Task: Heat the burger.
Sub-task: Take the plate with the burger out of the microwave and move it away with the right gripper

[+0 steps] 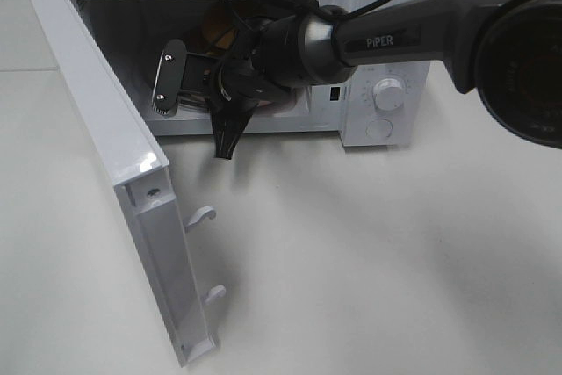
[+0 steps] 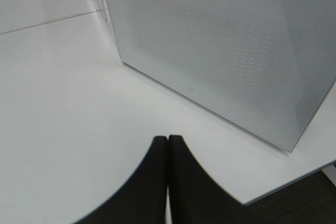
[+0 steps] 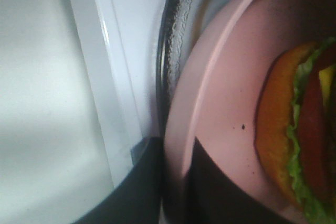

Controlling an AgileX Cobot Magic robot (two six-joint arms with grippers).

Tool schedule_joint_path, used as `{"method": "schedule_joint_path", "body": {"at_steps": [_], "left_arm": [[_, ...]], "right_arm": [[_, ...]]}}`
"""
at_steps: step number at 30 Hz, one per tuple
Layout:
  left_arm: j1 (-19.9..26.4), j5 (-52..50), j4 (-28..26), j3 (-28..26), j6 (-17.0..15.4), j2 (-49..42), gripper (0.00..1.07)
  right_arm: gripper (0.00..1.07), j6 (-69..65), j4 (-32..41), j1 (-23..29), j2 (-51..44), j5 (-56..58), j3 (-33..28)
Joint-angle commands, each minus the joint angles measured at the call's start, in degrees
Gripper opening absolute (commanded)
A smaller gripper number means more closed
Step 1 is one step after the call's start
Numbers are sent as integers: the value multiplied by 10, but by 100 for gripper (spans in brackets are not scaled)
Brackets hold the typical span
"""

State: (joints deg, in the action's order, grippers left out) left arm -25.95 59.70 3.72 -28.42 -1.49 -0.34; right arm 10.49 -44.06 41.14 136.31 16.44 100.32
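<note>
The right gripper is pinching the rim of the pink plate inside the microwave. The burger is sitting on that plate just past the gripper, layers stacked upright (round, so no long axis). The left gripper is hovering pressed together over the desk.

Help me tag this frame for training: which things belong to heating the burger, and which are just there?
In the job:
burger, on the pink plate
right gripper, shut on the plate's rim
microwave, its door open
glass turntable

Just there:
left gripper, shut and empty
table
</note>
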Motion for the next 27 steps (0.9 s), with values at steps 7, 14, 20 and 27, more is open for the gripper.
{"method": "schedule_joint_path", "body": {"at_steps": [7, 14, 20, 27], "left_arm": [[2, -5, -3, 1, -2, -10, 0], [2, -5, -3, 1, -2, -10, 0], [2, -5, -3, 1, -3, -10, 0], [2, -5, -3, 1, -3, -10, 0]], "right_arm": [[0, 71, 52, -10, -25, 48, -10], [0, 172, 99, -10, -52, 48, -33], [0, 244, 109, -3, -89, 40, -77], [0, 272, 104, -2, -137, -6, -148]]}}
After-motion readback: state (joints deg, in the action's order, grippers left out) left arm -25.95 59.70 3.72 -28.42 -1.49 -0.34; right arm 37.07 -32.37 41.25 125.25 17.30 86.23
